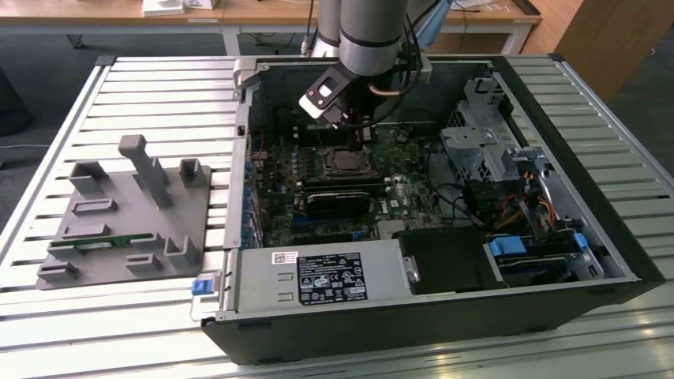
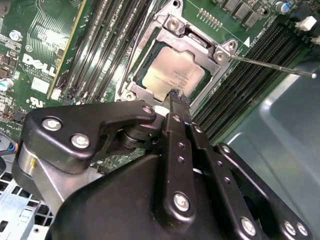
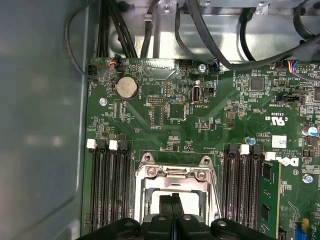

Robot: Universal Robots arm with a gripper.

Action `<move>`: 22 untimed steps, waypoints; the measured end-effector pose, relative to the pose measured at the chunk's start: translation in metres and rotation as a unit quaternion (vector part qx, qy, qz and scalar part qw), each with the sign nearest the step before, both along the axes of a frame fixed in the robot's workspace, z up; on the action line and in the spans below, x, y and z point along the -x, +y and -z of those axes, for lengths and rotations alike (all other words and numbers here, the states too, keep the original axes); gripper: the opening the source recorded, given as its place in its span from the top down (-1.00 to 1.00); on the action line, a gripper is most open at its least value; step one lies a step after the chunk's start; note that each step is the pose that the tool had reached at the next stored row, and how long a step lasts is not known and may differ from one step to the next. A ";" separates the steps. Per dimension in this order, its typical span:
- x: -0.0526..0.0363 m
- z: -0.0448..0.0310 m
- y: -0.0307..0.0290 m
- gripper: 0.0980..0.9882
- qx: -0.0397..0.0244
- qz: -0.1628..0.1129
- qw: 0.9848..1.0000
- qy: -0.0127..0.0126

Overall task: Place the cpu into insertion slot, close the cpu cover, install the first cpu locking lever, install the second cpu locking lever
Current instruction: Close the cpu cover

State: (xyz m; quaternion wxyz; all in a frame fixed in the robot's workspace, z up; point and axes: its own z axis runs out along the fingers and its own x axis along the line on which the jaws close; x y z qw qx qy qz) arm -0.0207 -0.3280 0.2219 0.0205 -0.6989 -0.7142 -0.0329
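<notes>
The cpu [image 2: 169,75], with its dull silvery-beige top, lies in the insertion slot [image 1: 342,162] on the green board. The silver cpu cover [image 2: 199,46] is folded down around it, and the chip shows through the cut-out. My gripper [image 2: 175,96] is shut, its black fingers pressed together with nothing between them. The tip is at the cover's edge, just over the chip; in the first wrist view the gripper [image 3: 172,201] stands over the cover [image 3: 170,184]. A thin metal locking lever [image 2: 274,66] sticks out from the socket's corner, away from the frame.
The arm reaches into an open computer case [image 1: 548,87] lying on a slatted table. Memory slots [image 3: 107,185] flank the socket, and one green memory module [image 3: 270,200] is seated. Cables [image 3: 225,45] and a drive cage [image 1: 479,146] stand nearby. A grey fixture [image 1: 132,213] is at the exterior view's left.
</notes>
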 end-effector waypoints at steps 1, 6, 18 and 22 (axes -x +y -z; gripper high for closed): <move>0.0001 0.0005 -0.0002 0.98 0.000 0.000 1.000 0.000; 0.0036 0.0033 -0.0004 0.98 0.000 0.000 1.000 0.000; 0.0230 0.0096 -0.0004 0.98 0.000 0.000 1.000 0.000; 0.0264 0.0123 -0.0004 0.98 0.000 0.000 1.000 0.000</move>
